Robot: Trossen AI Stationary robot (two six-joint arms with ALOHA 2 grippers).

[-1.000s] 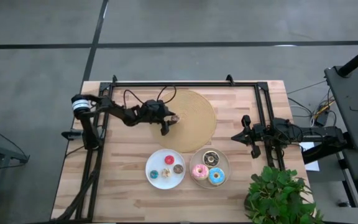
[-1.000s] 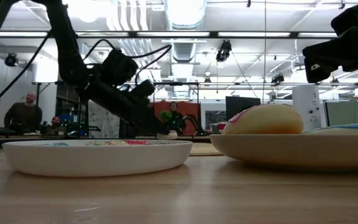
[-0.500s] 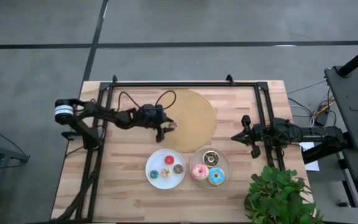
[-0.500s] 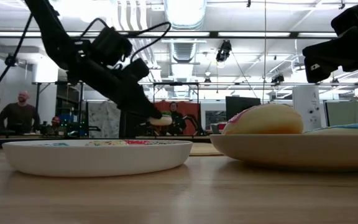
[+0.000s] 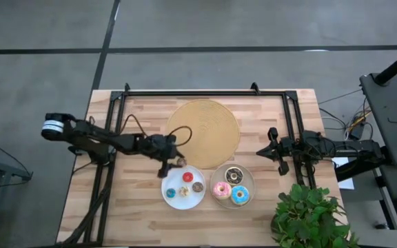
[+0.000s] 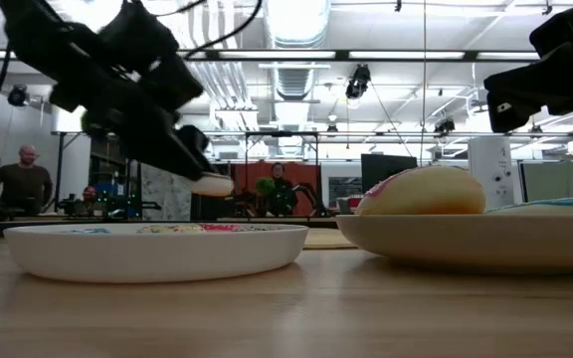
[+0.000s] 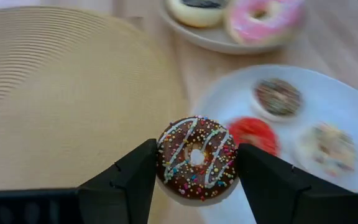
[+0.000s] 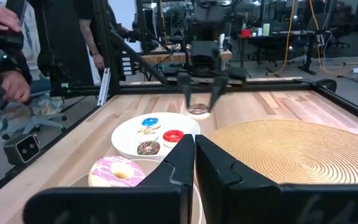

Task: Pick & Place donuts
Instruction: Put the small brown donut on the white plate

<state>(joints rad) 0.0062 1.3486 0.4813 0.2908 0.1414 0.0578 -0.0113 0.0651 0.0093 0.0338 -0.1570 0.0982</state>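
My left gripper [image 5: 174, 162] hangs by the far-left rim of a white plate [image 5: 172, 182], shut on a tiny brown donut [image 7: 196, 157] with white drizzle and sprinkles. On that plate lie tiny red [image 5: 187, 178], brown [image 5: 198, 187], tan [image 5: 184, 191] and blue [image 5: 170, 193] donuts. A second plate [image 5: 251, 180] to its right holds the chocolate [image 5: 234, 175], pink [image 5: 220, 189] and light blue [image 5: 239, 195] donuts. My right gripper [image 5: 262, 151] waits shut at the table's right side. My left gripper pinches the tiny brown donut by two opposite sides of its outer rim [image 7: 163, 163] between its two fingers [image 7: 129, 180]. The fingers slant down from the table's left. The donut sits roughly level, icing up, lifted clear above the table [image 6: 212, 184].
The big round woven placemat [image 5: 204, 131] lies bare behind the plates. A black frame rail [image 5: 205, 92] runs along the far edge and down both sides. A green plant [image 5: 305, 213] stands at the near right corner. People [image 6: 26, 179] stand in the room beyond.
My left gripper has carried the tiny brown donut off the woven placemat, rising and moving toward the table's near edge and a little left, to the white plate's rim. It has turned somewhat toward the near edge. Its fingers have stayed shut on the donut.
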